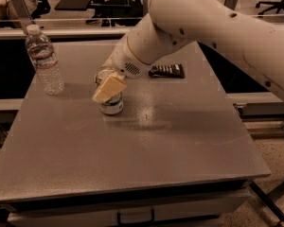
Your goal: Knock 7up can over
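Observation:
The 7up can (pixel 112 106) stands upright on the grey table (pixel 146 150), left of its middle. It has a silver top and a green band at its base. My gripper (pixel 108 89) is at the end of the white arm that reaches in from the upper right. Its cream tip lies against the front of the can's upper half and hides most of the can's body. The can's rim shows just behind the gripper.
A clear plastic water bottle (pixel 45 60) stands upright at the table's far left. A flat dark snack bar wrapper (pixel 167 71) lies at the far middle, behind the arm. Other tables and a chair base stand beyond the far edge.

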You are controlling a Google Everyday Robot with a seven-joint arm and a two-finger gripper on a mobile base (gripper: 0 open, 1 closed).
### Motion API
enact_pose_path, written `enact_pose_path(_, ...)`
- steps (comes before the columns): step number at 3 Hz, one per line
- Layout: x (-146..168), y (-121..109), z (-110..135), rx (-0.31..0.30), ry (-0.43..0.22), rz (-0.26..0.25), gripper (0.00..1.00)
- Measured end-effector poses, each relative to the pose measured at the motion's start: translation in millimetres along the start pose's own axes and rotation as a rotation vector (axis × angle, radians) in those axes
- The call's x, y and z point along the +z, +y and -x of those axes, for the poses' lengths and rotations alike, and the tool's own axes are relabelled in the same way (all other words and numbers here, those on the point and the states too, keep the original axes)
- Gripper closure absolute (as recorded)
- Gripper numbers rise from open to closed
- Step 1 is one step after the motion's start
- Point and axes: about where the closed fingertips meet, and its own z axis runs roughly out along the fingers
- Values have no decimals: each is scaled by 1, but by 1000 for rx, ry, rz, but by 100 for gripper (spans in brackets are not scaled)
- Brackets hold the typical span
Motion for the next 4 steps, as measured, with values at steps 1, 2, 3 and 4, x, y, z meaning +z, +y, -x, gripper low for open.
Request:
enact_pose_path(1,0,1,0,-5,0,9,61)
enact_pose_path(2,-31,-11,7,-42,68,34,93)
enact_pose_path(3,-61,-18,8,-85,164,49,100)
enact_pose_path(4,-74,-21,0,-161,304,93,100)
